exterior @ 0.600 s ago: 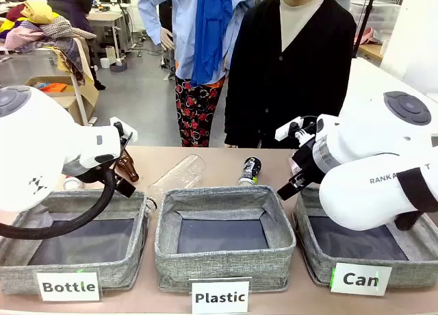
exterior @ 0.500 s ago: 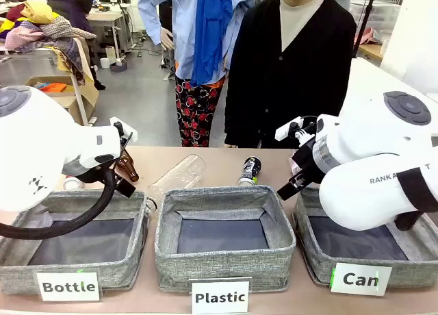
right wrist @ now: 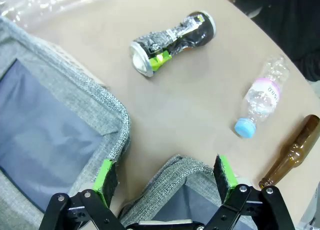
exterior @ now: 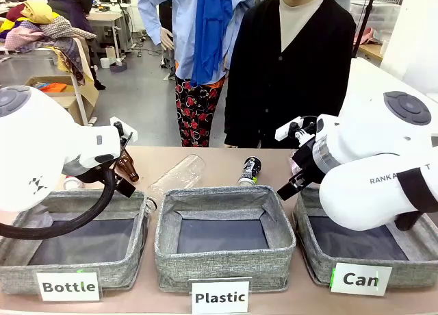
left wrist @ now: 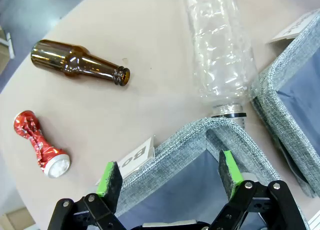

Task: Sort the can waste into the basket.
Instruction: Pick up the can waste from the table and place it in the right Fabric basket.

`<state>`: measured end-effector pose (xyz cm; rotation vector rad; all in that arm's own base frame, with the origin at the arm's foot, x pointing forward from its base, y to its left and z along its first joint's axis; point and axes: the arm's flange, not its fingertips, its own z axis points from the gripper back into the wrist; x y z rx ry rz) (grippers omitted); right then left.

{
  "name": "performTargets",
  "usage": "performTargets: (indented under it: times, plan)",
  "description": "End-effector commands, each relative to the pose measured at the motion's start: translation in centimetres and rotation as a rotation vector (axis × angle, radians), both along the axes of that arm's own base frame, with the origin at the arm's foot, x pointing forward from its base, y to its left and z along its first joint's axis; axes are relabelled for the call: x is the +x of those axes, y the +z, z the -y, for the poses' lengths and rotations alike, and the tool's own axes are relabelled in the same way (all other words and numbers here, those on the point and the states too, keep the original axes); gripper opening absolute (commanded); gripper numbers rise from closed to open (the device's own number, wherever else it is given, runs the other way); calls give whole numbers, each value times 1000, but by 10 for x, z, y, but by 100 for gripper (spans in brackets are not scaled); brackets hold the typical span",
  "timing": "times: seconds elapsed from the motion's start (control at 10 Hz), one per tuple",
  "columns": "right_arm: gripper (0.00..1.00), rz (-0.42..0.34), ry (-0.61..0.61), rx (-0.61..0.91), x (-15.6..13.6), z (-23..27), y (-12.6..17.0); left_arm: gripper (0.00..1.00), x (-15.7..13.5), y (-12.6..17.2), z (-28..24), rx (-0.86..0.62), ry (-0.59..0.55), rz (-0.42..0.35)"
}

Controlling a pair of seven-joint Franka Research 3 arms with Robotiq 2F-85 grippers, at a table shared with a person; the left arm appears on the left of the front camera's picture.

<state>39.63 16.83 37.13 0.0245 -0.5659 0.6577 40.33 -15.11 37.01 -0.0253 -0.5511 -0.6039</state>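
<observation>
A crushed black can (right wrist: 172,37) with white print lies on its side on the table, beyond my open right gripper (right wrist: 165,174), whose fingers are bare. The same can (exterior: 251,170) lies behind the middle bin. The basket labelled "Can" (exterior: 417,270) stands at the front right, its far left corner (right wrist: 172,166) just under the right fingers. A crushed shiny red can (left wrist: 40,150) lies on the table to the left of my open left gripper (left wrist: 170,172), which hangs over a grey bin's corner (left wrist: 200,130) and holds nothing.
A brown glass bottle (left wrist: 80,64) and a large clear plastic bottle (left wrist: 217,50) lie near the red can. A small clear bottle (right wrist: 260,102) and another brown bottle (right wrist: 292,152) lie right of the black can. Bins "Bottle" (exterior: 14,277) and "Plastic" (exterior: 171,267) stand alongside. A person stands across the table.
</observation>
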Motion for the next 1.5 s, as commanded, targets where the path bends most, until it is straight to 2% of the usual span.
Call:
performTargets:
  times: [0.0, 0.8, 1.0, 1.1, 1.2, 1.4]
  plan:
    - [100, 0, 0, 1, 0, 0, 0, 100, 0, 0, 0, 0, -1, 0]
    - [100, 0, 0, 0, 0, 0, 0, 100, 0, 0, 0, 0, 0, 0]
    - [100, 33, 9, 43, -5, 5, 23, 100, -14, 26, -3, -125, -82, 24]
    - [100, 18, 12, 94, -11, 9, 40, 100, -27, 46, 1, -172, -91, 24]
    - [100, -43, 13, 165, -20, 12, 60, 100, -42, 65, -1, -223, -95, -13]
    - [100, -218, -78, 346, -31, 20, 94, 100, -64, 96, 2, -320, 34, -170]
